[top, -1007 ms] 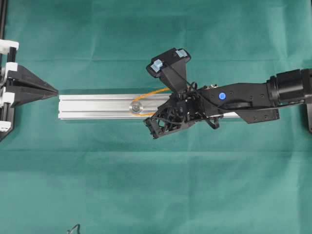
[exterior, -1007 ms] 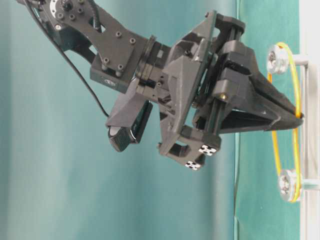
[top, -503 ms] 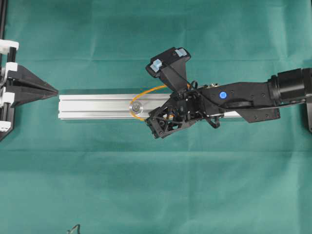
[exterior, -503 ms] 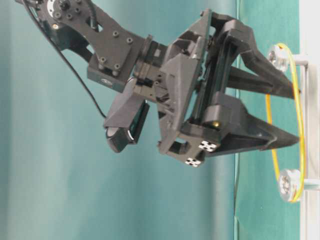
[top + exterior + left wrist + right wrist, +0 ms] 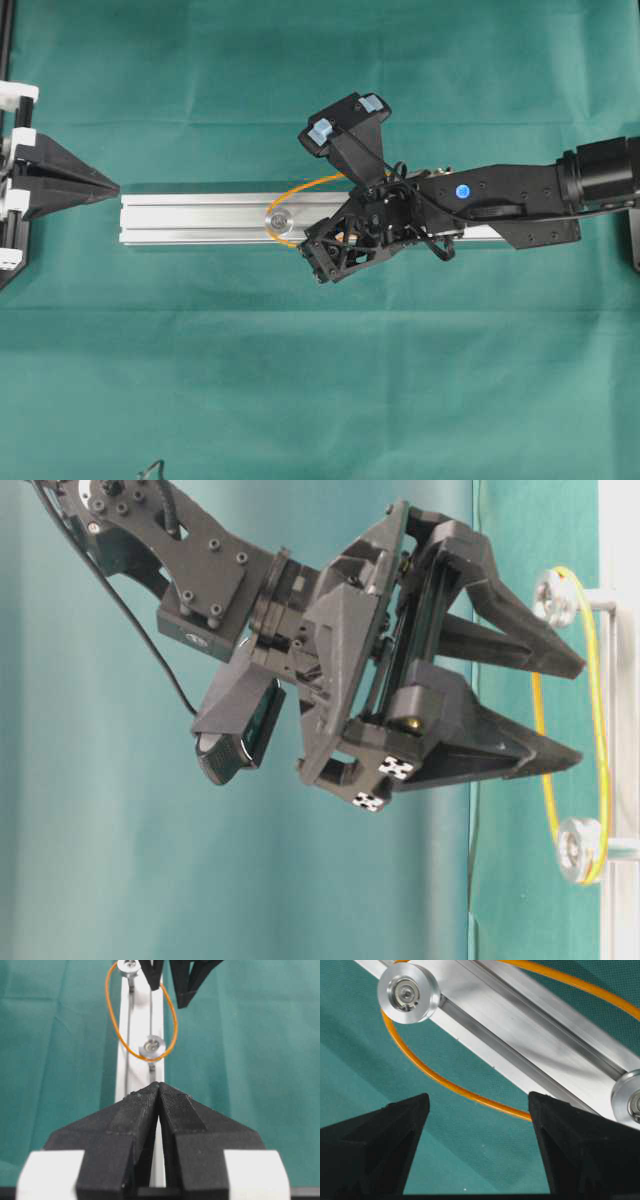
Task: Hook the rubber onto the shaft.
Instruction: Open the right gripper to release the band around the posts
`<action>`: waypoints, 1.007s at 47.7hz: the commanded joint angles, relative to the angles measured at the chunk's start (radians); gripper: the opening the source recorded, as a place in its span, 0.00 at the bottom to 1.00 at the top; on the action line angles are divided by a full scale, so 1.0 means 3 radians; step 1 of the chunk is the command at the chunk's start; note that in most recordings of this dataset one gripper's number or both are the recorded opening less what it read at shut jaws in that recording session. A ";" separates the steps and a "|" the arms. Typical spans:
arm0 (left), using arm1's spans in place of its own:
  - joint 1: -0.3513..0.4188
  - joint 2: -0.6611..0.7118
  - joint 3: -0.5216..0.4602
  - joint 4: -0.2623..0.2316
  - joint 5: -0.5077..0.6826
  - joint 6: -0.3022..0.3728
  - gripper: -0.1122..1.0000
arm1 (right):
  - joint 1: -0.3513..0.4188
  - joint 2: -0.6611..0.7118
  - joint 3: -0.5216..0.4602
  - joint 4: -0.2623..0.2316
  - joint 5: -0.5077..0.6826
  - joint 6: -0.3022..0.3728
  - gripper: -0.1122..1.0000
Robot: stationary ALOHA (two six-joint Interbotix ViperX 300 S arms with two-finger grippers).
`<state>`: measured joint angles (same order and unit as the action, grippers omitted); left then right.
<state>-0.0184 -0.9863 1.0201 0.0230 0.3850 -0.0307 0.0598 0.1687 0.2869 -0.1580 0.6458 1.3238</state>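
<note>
A dark green cloth (image 5: 320, 380) covers the whole counter, lying mostly flat with a few soft creases above the aluminium rail (image 5: 190, 219) and below it. Light falls evenly, leaving only faint shadows beside the rail. Left of the rail, a black frame post (image 5: 5, 40) stands at the cloth's edge.

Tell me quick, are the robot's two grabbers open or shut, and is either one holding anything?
Left gripper: jaws shut, holding nothing.
Right gripper: jaws open, holding nothing; the rubber band loops around both shafts.
</note>
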 commanded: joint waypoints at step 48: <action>-0.0005 0.0010 -0.0102 0.0005 -0.0020 0.0000 0.10 | -0.0031 -0.1202 -0.0015 -0.0169 0.0885 -0.0256 0.88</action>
<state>-0.0184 -0.9879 1.0186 0.0230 0.3850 -0.0307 0.0491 -0.1595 0.2884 -0.2040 0.9081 1.2487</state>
